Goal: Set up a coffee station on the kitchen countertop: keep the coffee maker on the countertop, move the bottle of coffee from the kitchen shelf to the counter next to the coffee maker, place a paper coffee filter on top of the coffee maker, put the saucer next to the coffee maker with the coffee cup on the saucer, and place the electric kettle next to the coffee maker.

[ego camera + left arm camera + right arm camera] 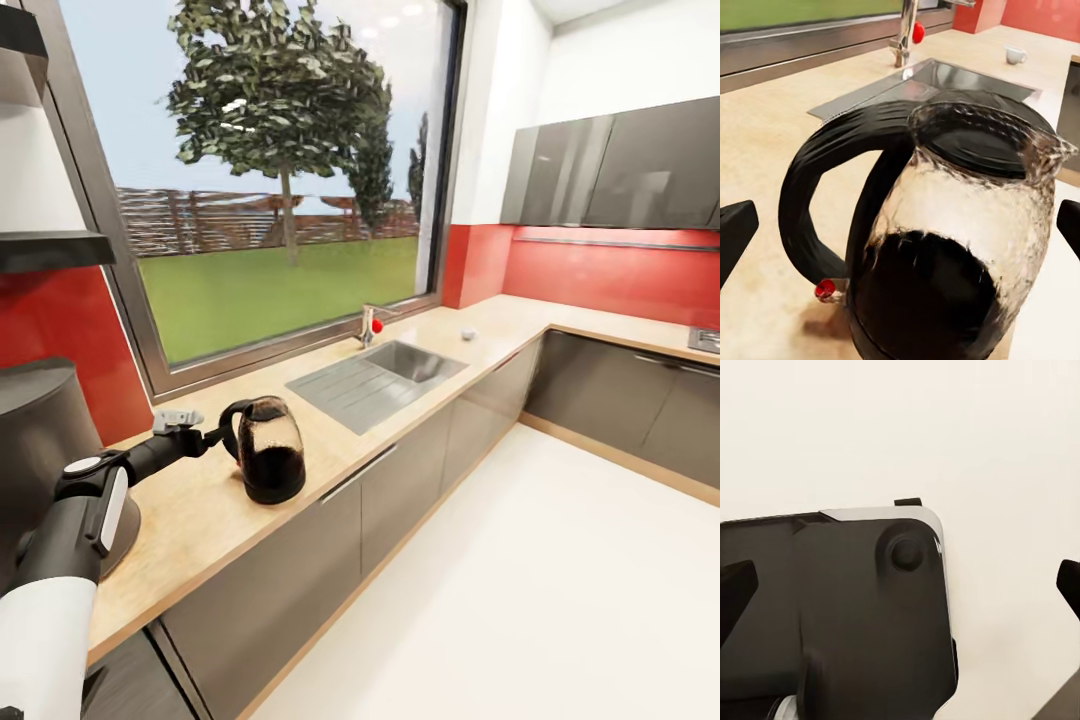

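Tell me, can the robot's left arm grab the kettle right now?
Probably yes. The left gripper is open right at the kettle's handle, with nothing between them on the countertop.

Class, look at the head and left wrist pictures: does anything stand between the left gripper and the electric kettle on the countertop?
Nothing visible does. The left gripper is right at the handle of the electric kettle, with its fingers spread wide on either side of the kettle and only bare countertop around it.

The electric kettle (270, 450) (952, 240), clear glass with black handle, lid and base, stands upright on the wooden countertop (200, 510) near the sink (385, 375).

A small white coffee cup (467, 334) (1015, 55) sits beyond.
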Controlling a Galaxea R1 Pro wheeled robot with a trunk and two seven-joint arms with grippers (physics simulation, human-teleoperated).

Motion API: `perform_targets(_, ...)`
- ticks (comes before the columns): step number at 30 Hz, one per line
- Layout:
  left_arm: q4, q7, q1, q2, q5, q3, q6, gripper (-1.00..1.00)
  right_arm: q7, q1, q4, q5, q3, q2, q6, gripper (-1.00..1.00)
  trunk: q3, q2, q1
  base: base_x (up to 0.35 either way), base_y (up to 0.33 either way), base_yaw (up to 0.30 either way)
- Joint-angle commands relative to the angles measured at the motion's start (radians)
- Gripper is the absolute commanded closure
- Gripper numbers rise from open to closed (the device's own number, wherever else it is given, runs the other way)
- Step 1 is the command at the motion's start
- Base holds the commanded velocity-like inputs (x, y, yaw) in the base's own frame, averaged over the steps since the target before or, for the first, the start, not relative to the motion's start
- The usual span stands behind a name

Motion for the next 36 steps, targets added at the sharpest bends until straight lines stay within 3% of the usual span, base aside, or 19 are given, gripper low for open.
perform_targets(1, -0.001, -0.008, -0.001, -0.001, -0.010, 0.003, 0.003, -1.00, 0.001, -0.001, 0.001, -0.003, -0.005, 0.001, -0.004, -1.00, -0.002, -0.002, 0.001, 0.255, 0.000, 0.000)
perform_targets(15, 0.002, -0.008, 0.018, -0.006, -0.008, 0.004, 0.002, -1.00, 0.002, -0.001, 0.001, -0.003, -0.005, 0.001, -0.004, -1.00, -0.002, -0.002, 0.001, 0.172, 0.000, 0.000)
perform_targets(27, 0.048, -0.006, 0.020, -0.001, -0.012, 0.004, 0.000, -1.00, 0.003, -0.001, 0.001, -0.002, -0.004, 0.001, -0.004, -1.00, -0.002, -0.002, 0.001, 0.008, 0.000, 0.000)
perform_targets(33, 0.097, 0.003, 0.020, 0.005, -0.013, 0.007, -0.110, -1.00, 0.003, -0.001, 0.001, -0.003, -0.004, 0.001, -0.004, -1.00, -0.002, -0.002, 0.001, 0.000, 0.000, 0.000)
perform_targets(36, 0.109, 0.028, 0.020, 0.006, -0.012, 0.005, -0.133, -1.00, 0.003, -0.001, 0.001, -0.002, -0.004, 0.001, -0.004, -1.00, -0.002, -0.002, 0.001, 0.000, 0.000, 0.000)
